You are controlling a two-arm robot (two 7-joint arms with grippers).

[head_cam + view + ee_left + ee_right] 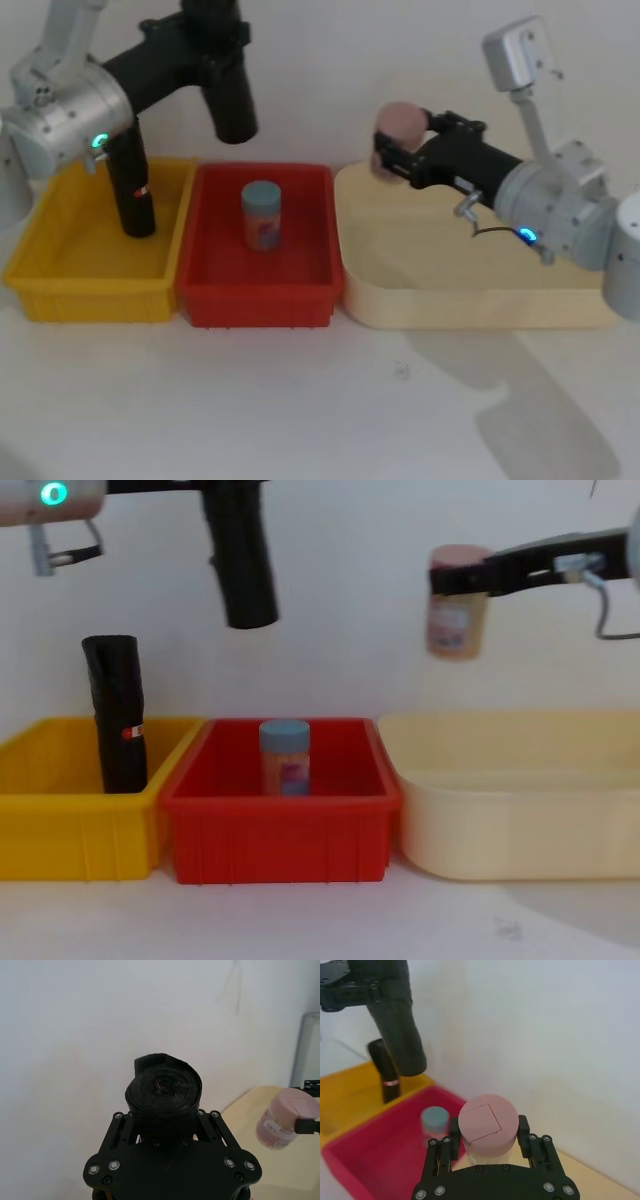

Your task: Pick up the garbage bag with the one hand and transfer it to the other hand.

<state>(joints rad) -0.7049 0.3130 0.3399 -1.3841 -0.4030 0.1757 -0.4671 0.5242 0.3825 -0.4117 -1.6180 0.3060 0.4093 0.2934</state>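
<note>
The garbage bag (232,105), a plain black crinkly roll, hangs in the air above the seam between the yellow and red bins. My left gripper (213,42), on the wrist with the green ring, is shut on its upper end. From the chest the garbage bag (243,575) hangs well clear of the bins, and its rolled end (163,1092) faces the left wrist camera between the fingers. My right gripper (400,152), on the blue-ringed wrist, is shut on a pink-capped bottle (400,125) above the cream bin's back left corner, apart from the bag.
A second black roll with a red-and-white label (132,195) stands upright in the yellow bin (90,295). The red bin (260,300) holds a blue-capped jar (261,215). The cream bin (470,300) sits on the right. White table in front.
</note>
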